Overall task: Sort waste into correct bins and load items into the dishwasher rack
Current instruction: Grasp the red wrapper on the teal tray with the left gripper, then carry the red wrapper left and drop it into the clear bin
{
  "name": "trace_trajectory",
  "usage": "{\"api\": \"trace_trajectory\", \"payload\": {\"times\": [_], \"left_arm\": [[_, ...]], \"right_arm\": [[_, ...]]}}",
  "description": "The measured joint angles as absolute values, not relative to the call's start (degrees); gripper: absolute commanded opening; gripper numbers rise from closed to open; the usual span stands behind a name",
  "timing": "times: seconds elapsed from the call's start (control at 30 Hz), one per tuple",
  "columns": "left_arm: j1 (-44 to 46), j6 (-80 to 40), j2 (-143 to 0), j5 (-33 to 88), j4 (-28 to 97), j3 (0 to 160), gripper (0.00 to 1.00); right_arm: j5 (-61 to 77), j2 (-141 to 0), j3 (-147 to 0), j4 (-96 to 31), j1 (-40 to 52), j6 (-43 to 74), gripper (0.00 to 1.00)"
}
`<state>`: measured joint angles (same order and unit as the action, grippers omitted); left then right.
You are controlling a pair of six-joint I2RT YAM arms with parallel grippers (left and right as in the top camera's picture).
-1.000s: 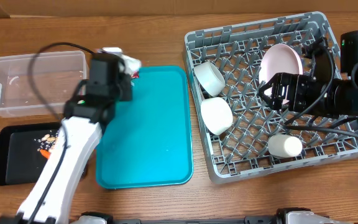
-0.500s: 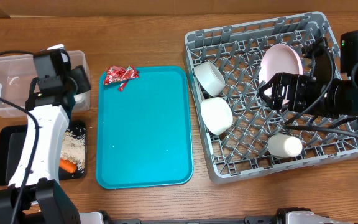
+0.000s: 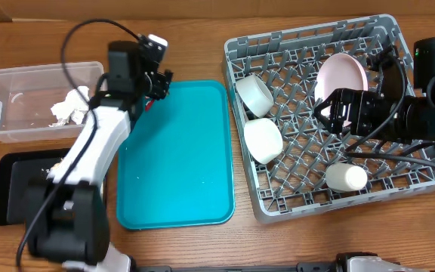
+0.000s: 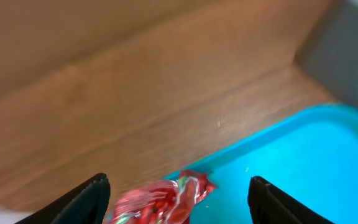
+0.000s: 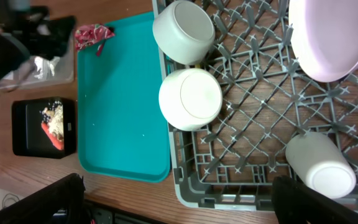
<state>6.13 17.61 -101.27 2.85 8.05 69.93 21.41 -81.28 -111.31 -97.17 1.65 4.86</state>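
Observation:
In the left wrist view my left gripper [image 4: 182, 202] is open, and the red-and-silver wrapper [image 4: 166, 199] lies below, between its fingers, at the teal tray's far-left corner. Overhead, the left gripper [image 3: 155, 79] covers most of the wrapper. The crumpled white napkin [image 3: 69, 108] lies in the clear tub [image 3: 6, 83]. The black tray [image 5: 27, 112] holds an orange carrot [image 5: 51, 140] and beige scraps [image 5: 55, 115]. The grey rack [image 3: 240, 45] holds two white bowls [image 3: 255, 94] [image 3: 263, 140], a pink plate [image 3: 342, 75] and a white cup [image 3: 346, 177]. My right gripper [image 3: 342, 112] hangs open and empty above the rack.
The teal serving tray [image 3: 176, 159] lies between the bins and the rack. My left arm [image 3: 89, 159] stretches over the black tray [image 3: 10, 204] and the teal tray's left edge. A black cable [image 3: 89, 30] loops above the tub.
The left gripper carried the napkin left to the clear tub, opened and left it there, then swung back right over the wrapper. The right arm has not moved.

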Motion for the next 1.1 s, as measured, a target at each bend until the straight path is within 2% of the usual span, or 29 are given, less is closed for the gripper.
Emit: {"api": "trace_trajectory", "payload": {"times": [0.2,0.3,0.37,0.53,0.67,0.93,1.1], "left_arm": [[5.96,19.84,-109.08,3.46,5.50,69.91,0.73],[5.96,20.14,-110.78,3.57,4.05,69.91,0.55],[5.96,20.36,-111.79,3.75,3.81,69.91,0.47],[5.96,19.92,-114.45,4.12,5.65,69.91,0.33],[5.96,19.49,-114.56,4.27,6.50,69.91,0.04],[5.96,14.59,-113.69,4.78,10.46,69.91,0.04],[5.89,10.66,-105.43,4.43,18.63,69.91,0.04]], "right_arm": [[21.39,-81.28,-111.31,-97.14,1.65,4.89,1.00],[21.37,-81.28,-111.31,-97.17,1.65,4.89,1.00],[21.37,-81.28,-111.31,-97.19,1.65,4.86,1.00],[21.37,-81.28,-111.31,-97.17,1.65,4.89,1.00],[21.37,-81.28,-111.31,-97.14,1.65,4.89,1.00],[21.39,-81.28,-111.31,-97.14,1.65,4.89,1.00],[21.37,-81.28,-111.31,-97.14,1.65,4.86,1.00]]}}
